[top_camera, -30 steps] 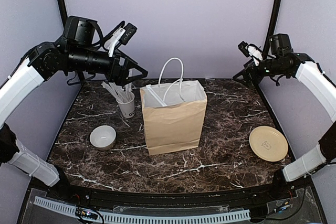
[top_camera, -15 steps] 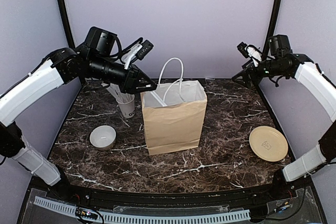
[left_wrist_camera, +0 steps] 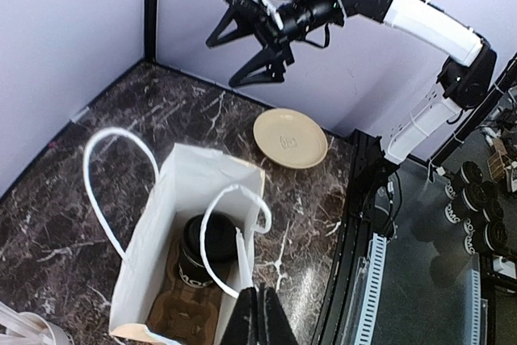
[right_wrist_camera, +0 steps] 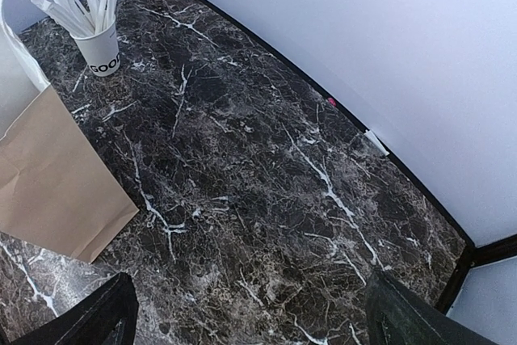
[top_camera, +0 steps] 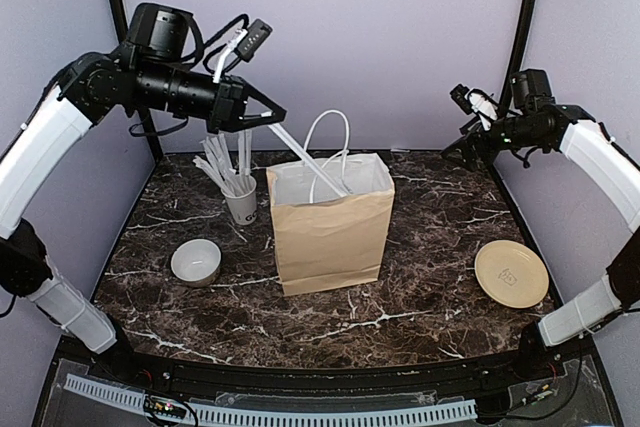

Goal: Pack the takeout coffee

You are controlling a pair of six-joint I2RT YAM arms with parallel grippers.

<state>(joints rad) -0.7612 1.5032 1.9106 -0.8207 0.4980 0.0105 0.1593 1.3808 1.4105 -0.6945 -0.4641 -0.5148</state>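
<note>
Since the lidded black coffee cup [left_wrist_camera: 212,246] already sits inside the brown bag [top_camera: 330,237] at the middle of the table [top_camera: 430,277], packing looks largely done; the left jaws, above the bag's far-left corner, pinch a white stick [top_camera: 310,159] slanting into its mouth; the right jaws hang spread and empty, far right; the stick's lower end and the cup's base are hidden.

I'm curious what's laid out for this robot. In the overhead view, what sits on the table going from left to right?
white bowl → white cup of white sticks → brown paper bag → cream plate
</note>
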